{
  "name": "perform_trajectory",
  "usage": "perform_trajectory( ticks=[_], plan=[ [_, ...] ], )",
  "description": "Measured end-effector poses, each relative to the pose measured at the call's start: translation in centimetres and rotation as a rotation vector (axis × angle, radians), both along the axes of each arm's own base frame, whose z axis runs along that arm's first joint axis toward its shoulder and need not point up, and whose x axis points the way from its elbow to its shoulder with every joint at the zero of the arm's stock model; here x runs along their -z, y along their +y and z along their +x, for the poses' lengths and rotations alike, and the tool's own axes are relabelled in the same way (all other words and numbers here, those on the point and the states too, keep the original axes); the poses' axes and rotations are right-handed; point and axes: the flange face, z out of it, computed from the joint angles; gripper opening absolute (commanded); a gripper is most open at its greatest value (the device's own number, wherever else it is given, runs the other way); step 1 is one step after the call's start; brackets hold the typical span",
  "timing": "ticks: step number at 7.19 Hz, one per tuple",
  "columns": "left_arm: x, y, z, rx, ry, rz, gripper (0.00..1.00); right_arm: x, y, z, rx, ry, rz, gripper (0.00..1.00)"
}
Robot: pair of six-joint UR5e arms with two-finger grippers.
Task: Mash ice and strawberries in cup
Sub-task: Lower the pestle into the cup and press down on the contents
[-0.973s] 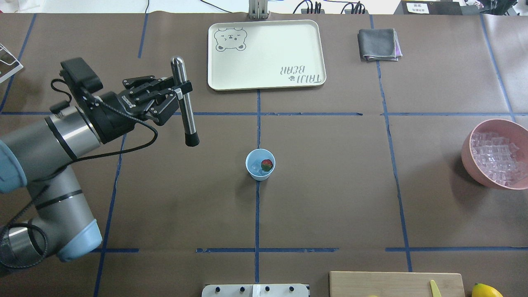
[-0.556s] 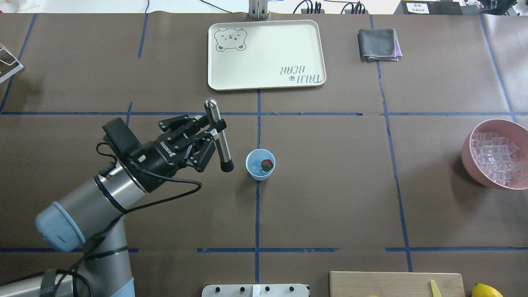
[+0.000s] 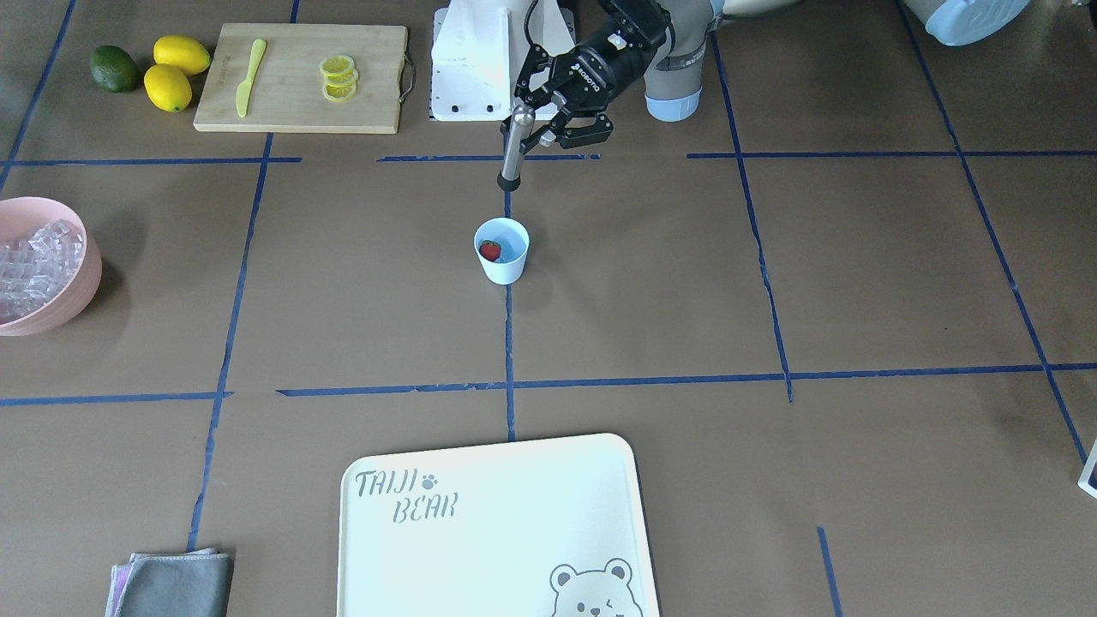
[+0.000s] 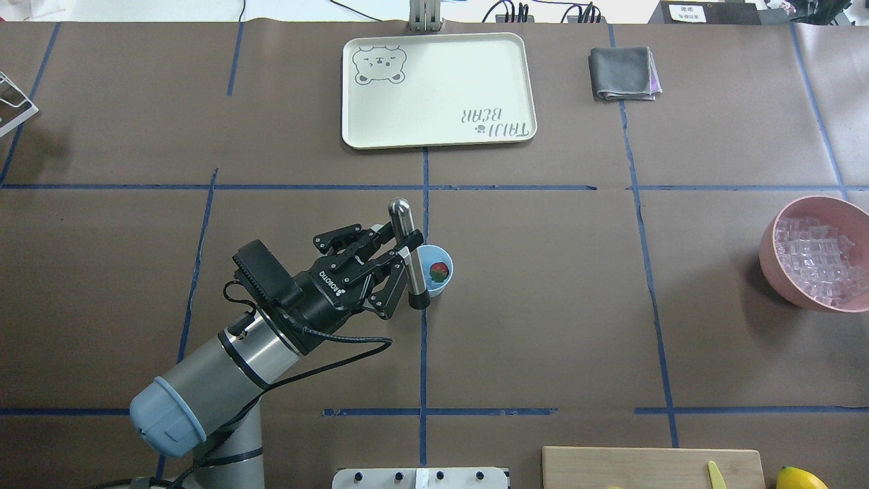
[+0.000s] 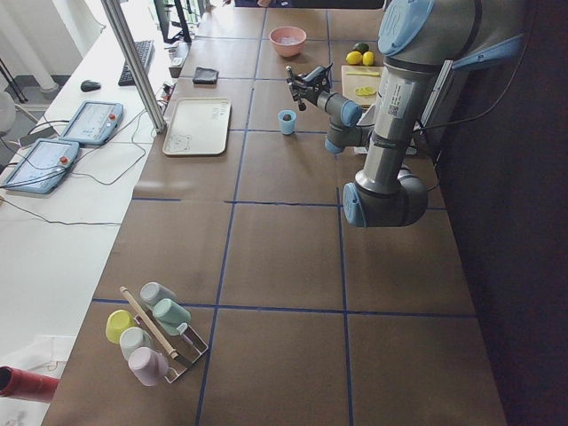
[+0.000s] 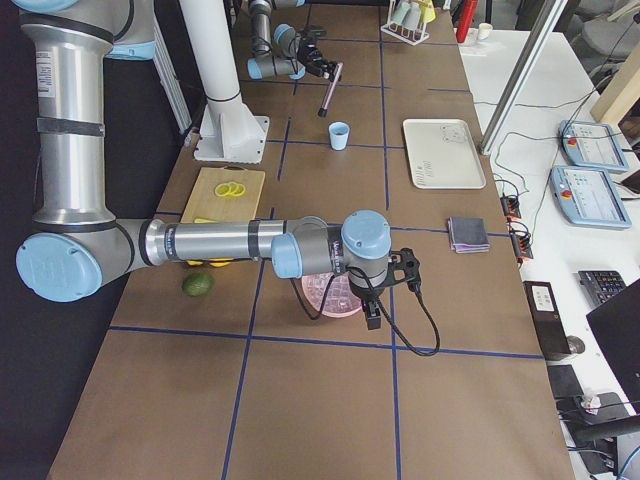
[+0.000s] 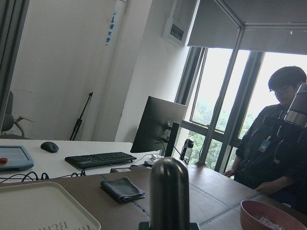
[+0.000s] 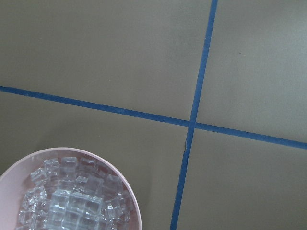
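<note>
Left pincer (image 4: 405,250) clamped on tilted metal muddler (image 4: 414,278); black tip down, raised off the cup (image 4: 449,270) rim, not inside; cup just right of and below the pincer, strawberry (image 4: 439,272) in it; ice there hard to make out; tray (image 4: 523,81) well beyond; pink bowl (image 4: 770,258) far right; right pincer (image 6: 372,318) over bowl, open and empty.

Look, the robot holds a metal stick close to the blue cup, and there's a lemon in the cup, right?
Not quite: the overhead view shows a small red strawberry in the cup, not a lemon. The rest is right: the left jaws hold the metal stick close to the cup.
</note>
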Motion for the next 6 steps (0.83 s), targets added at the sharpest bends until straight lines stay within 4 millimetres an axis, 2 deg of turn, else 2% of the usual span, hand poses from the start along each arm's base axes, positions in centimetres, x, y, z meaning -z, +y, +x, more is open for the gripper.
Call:
perform_trajectory(
  ticks=[3, 5, 6],
  plan=[
    [1.2, -3.9, 1.0, 0.050, -0.010, 0.007, 0.00, 0.0, -0.1, 0.0, 0.000, 0.001, 0.000, 1.00],
    [0.4, -5.5, 0.9, 0.058, -0.021, 0.020, 0.00, -0.1, 0.0, 0.0, 0.000, 0.000, -0.001, 1.00],
    [-0.6, -5.9, 1.4, 0.057, -0.024, 0.021, 0.00, 0.0, 0.0, 0.0, 0.000, -0.001, -0.001, 1.00]
  ],
)
